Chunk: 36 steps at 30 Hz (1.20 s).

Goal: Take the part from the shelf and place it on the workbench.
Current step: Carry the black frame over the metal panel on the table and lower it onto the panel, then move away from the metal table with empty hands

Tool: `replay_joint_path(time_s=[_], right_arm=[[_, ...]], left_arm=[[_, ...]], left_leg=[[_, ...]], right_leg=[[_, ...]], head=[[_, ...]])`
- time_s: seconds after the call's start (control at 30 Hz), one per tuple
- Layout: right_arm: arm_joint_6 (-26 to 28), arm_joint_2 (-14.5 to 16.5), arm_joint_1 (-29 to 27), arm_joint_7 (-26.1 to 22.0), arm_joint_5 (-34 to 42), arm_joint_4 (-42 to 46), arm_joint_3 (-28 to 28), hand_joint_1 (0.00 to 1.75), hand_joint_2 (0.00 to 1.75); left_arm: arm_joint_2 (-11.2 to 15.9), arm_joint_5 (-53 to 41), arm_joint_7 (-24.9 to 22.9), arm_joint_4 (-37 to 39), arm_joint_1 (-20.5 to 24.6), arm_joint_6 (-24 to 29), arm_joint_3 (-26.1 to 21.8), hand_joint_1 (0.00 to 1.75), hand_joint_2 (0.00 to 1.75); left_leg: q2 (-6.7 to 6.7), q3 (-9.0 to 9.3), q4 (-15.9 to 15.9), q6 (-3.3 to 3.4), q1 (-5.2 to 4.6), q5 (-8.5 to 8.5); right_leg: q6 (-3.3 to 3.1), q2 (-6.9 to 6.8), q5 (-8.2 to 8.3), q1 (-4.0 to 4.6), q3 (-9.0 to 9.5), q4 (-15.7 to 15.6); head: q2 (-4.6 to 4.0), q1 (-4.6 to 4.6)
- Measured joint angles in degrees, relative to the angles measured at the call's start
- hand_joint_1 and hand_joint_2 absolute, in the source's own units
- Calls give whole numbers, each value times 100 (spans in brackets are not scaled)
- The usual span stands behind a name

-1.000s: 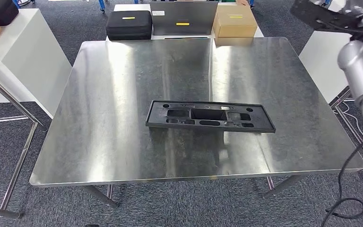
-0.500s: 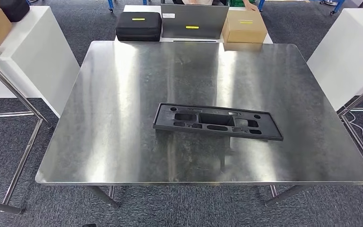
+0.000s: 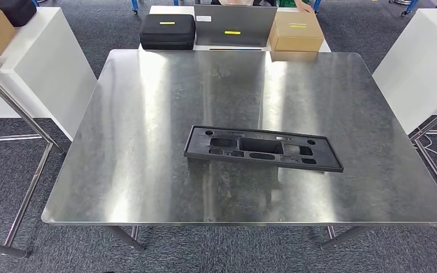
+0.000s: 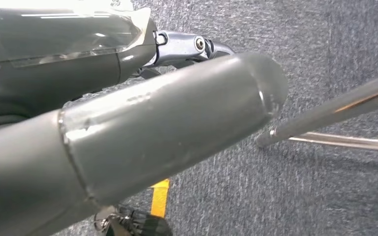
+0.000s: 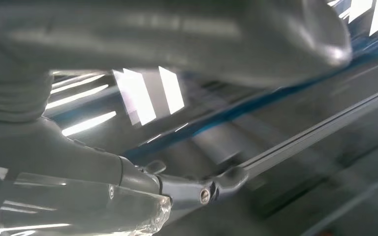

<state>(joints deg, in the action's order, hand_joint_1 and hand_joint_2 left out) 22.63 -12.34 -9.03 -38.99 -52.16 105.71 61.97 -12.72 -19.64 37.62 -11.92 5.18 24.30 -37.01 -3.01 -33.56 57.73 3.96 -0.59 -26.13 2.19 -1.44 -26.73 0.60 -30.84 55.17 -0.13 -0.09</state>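
Head view: the black part lies flat near the middle of the bench. I judge it light, stiff plastic, best taken at its long rims. Left wrist view: the left hand holds nothing; fingers' spread I cannot tell. Right wrist view: the right hand is blurred, likewise unclear.

I can't read any words or numbers here. The black case, the grey panel and the brown box each have a small yellow label, too tiny to read.
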Motion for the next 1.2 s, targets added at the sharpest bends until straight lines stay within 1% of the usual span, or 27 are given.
replay_joint_path(time_s=[0.07, 0.1, 0.13, 0.2, 0.23, 0.3, 0.37, 0.47, 0.53, 0.7, 0.8, 0.9, 0.97, 1.03, 1.1, 1.2], right_arm=[[463, 926, -167, -61, 234, 326, 393, 0, 131], [691, 1294, -211, -70, 347, 362, 497, 0, 131], [911, 1602, -232, -76, 441, 320, 582, 0, 175], [1174, 2040, -165, -74, 561, -64, 775, 0, 175], [1208, 2181, -79, -56, 554, -403, 905, 0, 175], [1277, 2330, 150, 33, 340, -1310, 1208, 0, 175], [1442, 2374, 409, 293, -129, -2405, 1547, 0, 175], [1544, 2356, 733, 1089, -1166, -4044, 2025, 0, 175], [1548, 2321, 886, 1495, -1735, -4982, 2216, 0, 175], [1552, 2169, 1122, 1874, -2082, -6783, 2321, 0, 175], [1552, 2072, 1206, 1937, -2152, -7471, 2321, 0, 175], [1466, 1983, 1263, 1848, -2107, -7989, 2321, 0, 175], [1104, 1912, 1305, 1909, -2058, -8330, 2324, 0, 175], [554, 1859, 1343, 2163, -2114, -8599, 2320, 0, 175], [138, 1835, 1376, 2381, -2211, -8789, 2281, 0, 175], [-81, 1842, 1423, 2462, -2268, -8986, 2190, 0, 175]], left_arm=[[-36, -43, -20, 3, -10, 26, -15, 0, 0], [-45, -62, -30, 4, -9, 28, -20, 0, 0], [-49, -74, -49, 5, -7, 27, -25, 0, 0], [-51, -63, -120, 5, -4, 24, -48, 0, 0], [-50, -50, -167, 5, -3, 22, -63, 0, 0], [-49, -48, -274, 5, -4, 10, -92, 0, 0], [-43, -127, -400, 5, -6, -12, -109, 0, 0], [-31, -346, -595, 5, -7, -24, -109, 0, 0], [-18, -508, -699, 7, -8, -21, -102, 0, 0], [11, -1016, -894, 7, -8, -24, -121, 0, 0], [26, -1104, -957, 7, -8, -33, -129, 0, 0], [44, -1185, -1059, 8, -8, -72, -134, 0, 0], [62, -1362, -1233, 12, -8, -200, -108, 0, 0], [84, -1605, -1441, 20, -9, -417, -18, 0, 0], [107, -1773, -1604, 26, -8, -639, 98, 0, 0], [135, -1834, -1750, 27, -8, -823, 201, 0, 0]], left_leg=[[54, 22, -3, -21, 4, -19], [90, 33, -4, -28, 4, -27], [122, 45, -5, -35, 5, -34], [167, 70, -6, -45, 9, -50], [180, 81, -7, -49, 9, -56], [190, 99, -8, -48, 7, -68], [190, 107, -7, -42, 1, -73], [189, 109, -6, -38, -8, -70], [191, 109, -6, -36, -9, -68], [192, 111, -4, -34, -7, -66], [191, 111, -5, -35, -6, -67], [190, 111, -5, -35, -5, -67], [190, 113, -6, -36, -5, -67], [189, 115, -6, -36, -6, -68], [189, 116, -6, -36, -7, -68], [190, 117, -5, -36, -7, -68]], right_leg=[[-11, 53, -5, 3, 25, 3], [-13, 88, -5, 4, 32, 4], [-14, 118, -5, 4, 34, 5], [-17, 165, -6, 4, 37, 5], [-21, 180, -9, 4, 32, 5], [-34, 193, -17, 3, 21, 4], [-41, 193, -22, 1, 20, 4], [-37, 192, -20, -3, 28, 4], [-35, 192, -18, -4, 50, 5], [-34, 192, -18, -6, 81, 6], [-35, 192, -19, -6, 80, 7], [-37, 192, -20, -6, 81, 7], [-37, 192, -21, -6, 75, 7], [-38, 191, -21, -6, 69, 7], [-38, 191, -21, -7, 70, 7], [-37, 191, -21, -7, 76, 7]], head=[[0, -4], [0, -4], [0, -6], [0, -4], [0, -3], [0, -2], [0, 1], [0, 0], [0, -2], [0, -2], [0, -3], [0, -2], [0, -1], [0, 0], [0, 0], [0, -1]])
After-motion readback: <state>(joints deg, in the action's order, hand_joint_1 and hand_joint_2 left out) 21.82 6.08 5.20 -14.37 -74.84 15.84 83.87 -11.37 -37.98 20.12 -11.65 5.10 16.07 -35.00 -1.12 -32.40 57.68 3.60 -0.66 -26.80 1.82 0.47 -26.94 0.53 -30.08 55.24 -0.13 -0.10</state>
